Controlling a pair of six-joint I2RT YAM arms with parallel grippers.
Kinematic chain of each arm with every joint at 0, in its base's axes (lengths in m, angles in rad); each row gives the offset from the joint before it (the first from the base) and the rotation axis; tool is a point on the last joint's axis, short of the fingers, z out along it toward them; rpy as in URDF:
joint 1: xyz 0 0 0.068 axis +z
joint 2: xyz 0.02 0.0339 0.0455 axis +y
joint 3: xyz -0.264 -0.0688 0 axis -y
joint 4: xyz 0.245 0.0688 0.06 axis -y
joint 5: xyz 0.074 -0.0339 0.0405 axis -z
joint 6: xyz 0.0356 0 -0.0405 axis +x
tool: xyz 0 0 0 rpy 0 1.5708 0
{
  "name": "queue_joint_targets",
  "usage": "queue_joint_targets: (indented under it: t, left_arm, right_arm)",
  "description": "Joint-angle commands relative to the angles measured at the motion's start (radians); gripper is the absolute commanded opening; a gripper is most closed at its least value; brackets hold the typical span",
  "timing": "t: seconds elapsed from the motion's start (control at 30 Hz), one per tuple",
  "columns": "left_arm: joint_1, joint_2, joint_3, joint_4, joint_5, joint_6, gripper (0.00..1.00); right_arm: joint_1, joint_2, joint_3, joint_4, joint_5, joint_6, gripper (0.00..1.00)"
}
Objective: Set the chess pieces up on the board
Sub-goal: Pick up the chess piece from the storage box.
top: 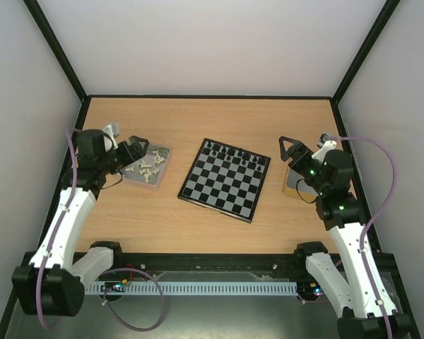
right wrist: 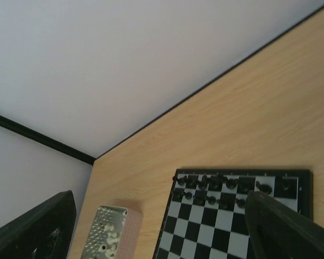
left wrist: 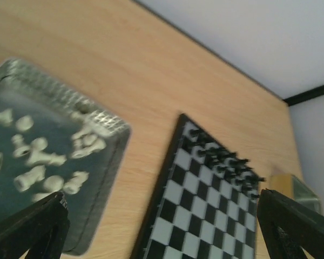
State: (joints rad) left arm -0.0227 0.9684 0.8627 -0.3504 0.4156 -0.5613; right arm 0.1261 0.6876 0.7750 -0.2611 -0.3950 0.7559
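Left tool [top: 140,150] spread wide beside white pieces [top: 147,167] in tray [top: 143,181]; board [top: 226,180] rightward.

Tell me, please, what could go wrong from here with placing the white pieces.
1. The white chess pieces lie tipped and crowded in the metal tray; the open left claw may pinch two, or lift one sideways so it will not stand.
2. The black chess pieces stand packed in the far rows of the chessboard; a passing arm might topple them.
3. The chessboard lies askew to the table edge, so a piece might land off its square.
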Motion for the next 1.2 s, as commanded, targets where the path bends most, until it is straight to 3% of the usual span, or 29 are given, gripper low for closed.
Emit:
queue_joint_targets:
  t: [0.0, 0.23, 0.47, 0.83, 1.17]
  left_arm:
    - [0.006, 0.103, 0.016, -0.085, -0.141, -0.024, 0.93]
    - [0.004, 0.335, 0.103, -0.158, -0.289, 0.002, 0.59]
    - [-0.014, 0.503, 0.157, -0.173, -0.273, 0.043, 0.34]
    - [-0.092, 0.654, 0.180, -0.187, -0.322, 0.076, 0.37]
    - [-0.094, 0.745, 0.185, -0.159, -0.276, 0.083, 0.20]
  right_arm:
    - [-0.003, 0.012, -0.027, 0.010, -0.034, -0.016, 0.80]
    - [-0.003, 0.071, -0.084, 0.046, -0.048, -0.006, 0.52]
    - [-0.004, 0.132, -0.080, 0.037, -0.047, -0.016, 0.38]
    - [-0.002, 0.117, -0.085, 0.033, -0.032, 0.002, 0.33]
    - [-0.003, 0.089, -0.102, 0.036, -0.016, 0.025, 0.30]
